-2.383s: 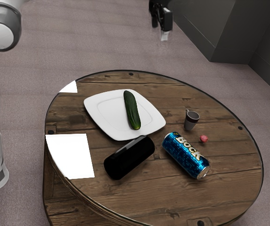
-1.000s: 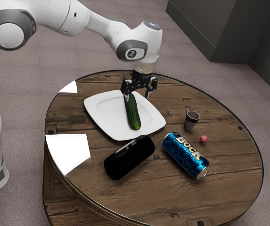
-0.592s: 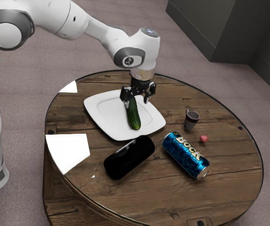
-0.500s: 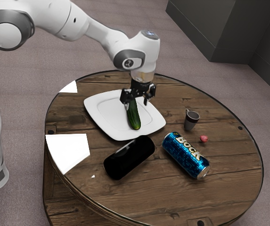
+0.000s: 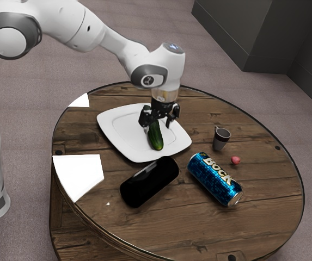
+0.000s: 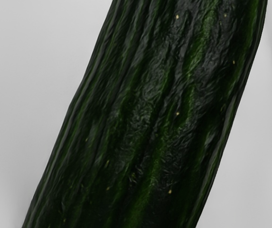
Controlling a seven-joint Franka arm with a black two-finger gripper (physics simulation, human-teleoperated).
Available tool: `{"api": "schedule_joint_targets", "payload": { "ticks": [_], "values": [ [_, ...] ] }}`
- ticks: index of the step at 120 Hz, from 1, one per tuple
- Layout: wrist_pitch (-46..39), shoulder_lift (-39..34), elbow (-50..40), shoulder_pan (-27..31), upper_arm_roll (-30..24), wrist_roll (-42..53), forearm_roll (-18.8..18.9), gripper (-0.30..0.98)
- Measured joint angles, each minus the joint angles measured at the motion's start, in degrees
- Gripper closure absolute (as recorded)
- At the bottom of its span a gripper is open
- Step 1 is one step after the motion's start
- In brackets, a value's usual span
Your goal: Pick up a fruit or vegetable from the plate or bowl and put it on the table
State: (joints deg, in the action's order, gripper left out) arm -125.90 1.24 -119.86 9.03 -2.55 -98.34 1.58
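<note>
There is one table (image 5: 270,201), and one white plate (image 5: 120,130). Cucumbers come to one (image 5: 156,137); blue cans, one (image 5: 213,178); small cups, one (image 5: 221,140). I count one black, rounded object (image 5: 149,182) and one small reddish piece (image 5: 236,160) — what those two are, I can't tell. That makes six things besides the table — plate included, one of each sort.

The cucumber (image 5: 156,139) is dark green (streaked lighter), the plate (image 5: 124,133) white.

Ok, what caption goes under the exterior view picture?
Open claw over a cucumber on a white plate.
</note>
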Motion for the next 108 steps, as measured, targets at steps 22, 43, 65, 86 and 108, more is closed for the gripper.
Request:
{"api": "schedule_joint_targets", "payload": {
  "ticks": [22,43,65,86,108],
  "values": [
    [-0.44,0.68,-0.04,0.81,0.07,-0.46,0.00,0.00],
    [-0.62,1.07,0.00,2.08,0.09,-0.67,0.00,0.07],
    [-0.68,0.75,0.07,2.24,0.11,0.14,-0.03,0.25],
    [-0.54,-1.18,0.13,1.79,0.19,1.16,-0.17,0.45],
    [1.19,-6.27,1.77,0.58,2.73,2.30,-0.29,0.47]
  ]
}}
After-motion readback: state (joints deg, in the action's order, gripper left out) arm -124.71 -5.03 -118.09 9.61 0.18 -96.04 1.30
